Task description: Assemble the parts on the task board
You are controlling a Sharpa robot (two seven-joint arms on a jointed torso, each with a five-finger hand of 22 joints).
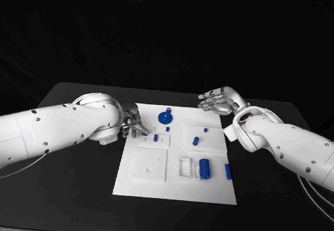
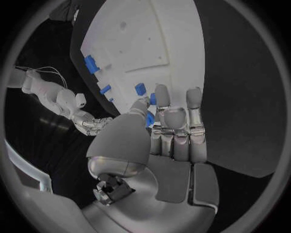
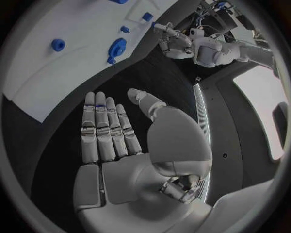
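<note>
The white task board lies in the middle of the black table. On it are a round blue disc part, small blue pegs, a blue cylinder and a blue bar. My left hand reaches over the board's left edge, and its thumb and one finger pinch a small blue part. My right hand hovers over the table just past the board's far right corner, fingers spread and holding nothing.
The board has a raised square plate near its front left and a white slot beside the cylinder. Black table surrounds the board on all sides. My right arm appears across the board.
</note>
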